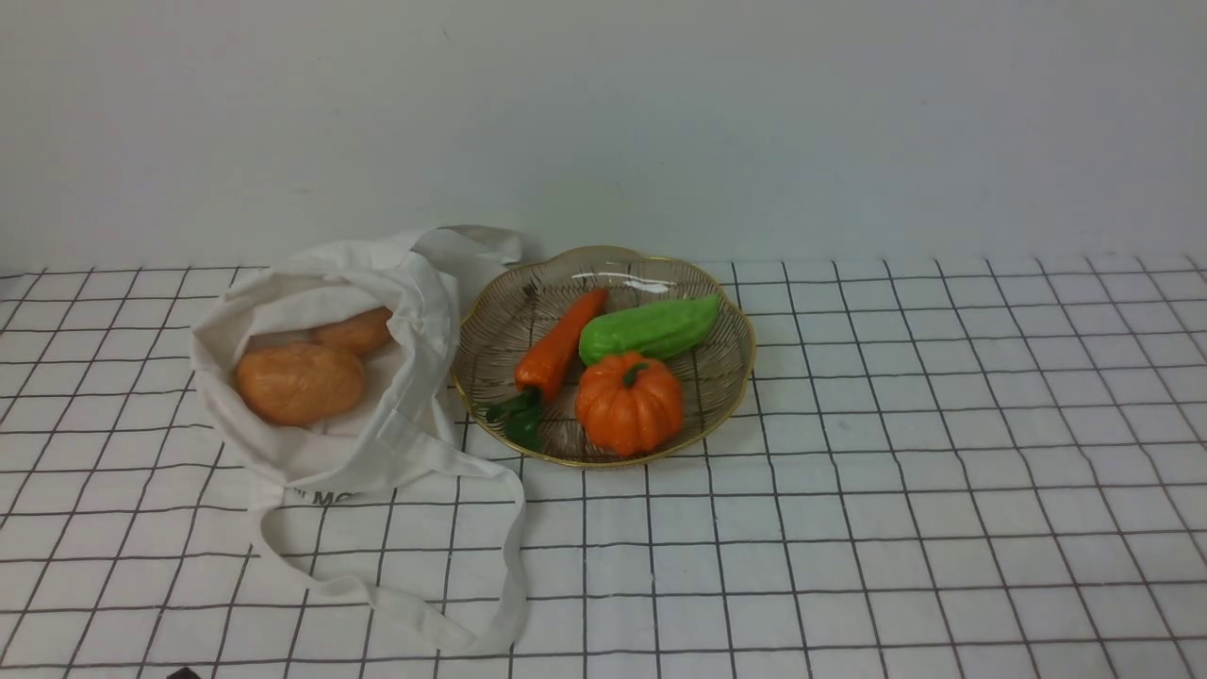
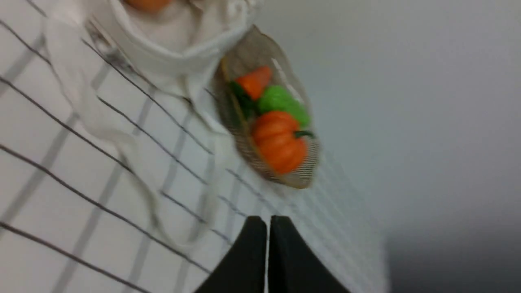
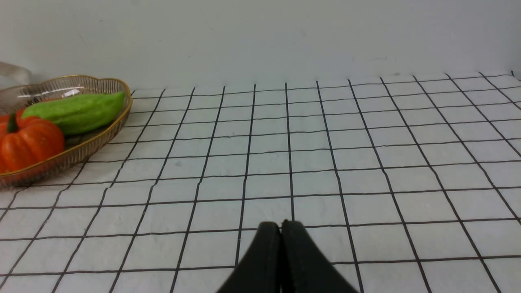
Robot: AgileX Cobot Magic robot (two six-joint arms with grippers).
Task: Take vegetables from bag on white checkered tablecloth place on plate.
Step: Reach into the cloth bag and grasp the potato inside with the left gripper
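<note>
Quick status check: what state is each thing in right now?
White cloth tote bag: mouth open, slumped.
Two tan-orange potatoes: inside bag.
Brownish gold-rimmed plate: holds orange carrot, ribbed orange pumpkin, green gourd.
Left gripper: shut, empty.
Right gripper: shut, empty.

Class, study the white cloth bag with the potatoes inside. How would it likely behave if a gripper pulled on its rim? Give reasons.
The bag would probably fold rather than lift whole: its rim sags in soft creases. The two potatoes inside would likely anchor it, or roll about. Its long strap lies slack and may drag.
</note>
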